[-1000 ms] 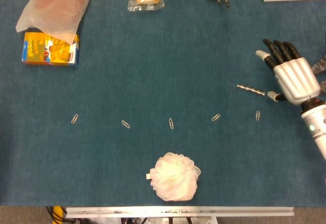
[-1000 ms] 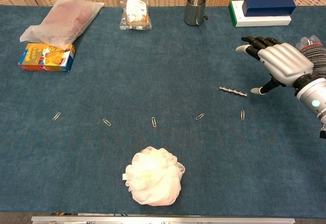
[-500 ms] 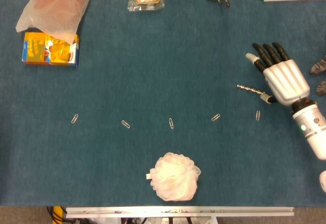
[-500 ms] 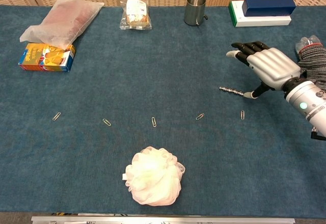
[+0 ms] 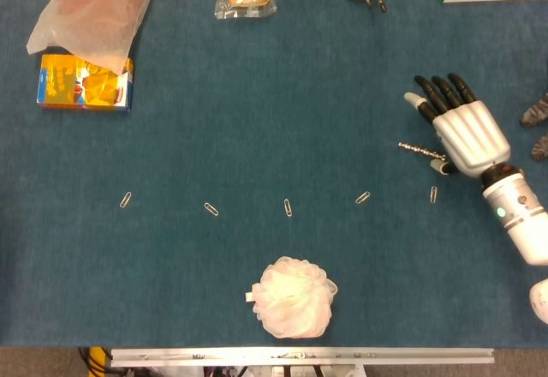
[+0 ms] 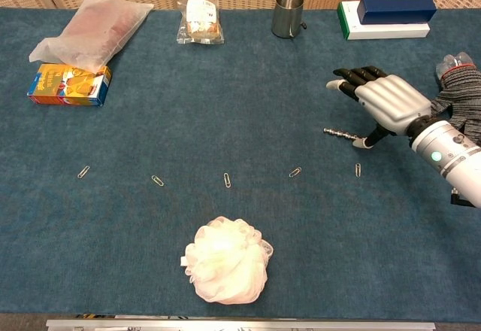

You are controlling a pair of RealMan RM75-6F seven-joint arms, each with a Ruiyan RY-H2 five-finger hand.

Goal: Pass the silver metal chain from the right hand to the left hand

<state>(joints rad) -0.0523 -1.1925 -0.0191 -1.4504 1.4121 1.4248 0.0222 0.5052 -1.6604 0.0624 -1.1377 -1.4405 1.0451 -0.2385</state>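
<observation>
Chain (image 5: pixel 419 148) flat on table (image 5: pixel 274 120), partly under empty, spread-fingered right hand (image 5: pixel 461 134), thumb at its end

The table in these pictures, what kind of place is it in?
Probably a robot test bench: a table under blue cloth, unrelated items laid out, such as paper clips in a row, and a robot hand above.

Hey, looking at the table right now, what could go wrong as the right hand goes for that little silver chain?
The silver chain is thin and lies flat on the blue cloth, so the open right hand over its end may slide over it or push it away instead of pinching it. A paperclip lies close below the hand and might get swept along. The left hand is out of view, so the handover spot is uncertain.
</observation>
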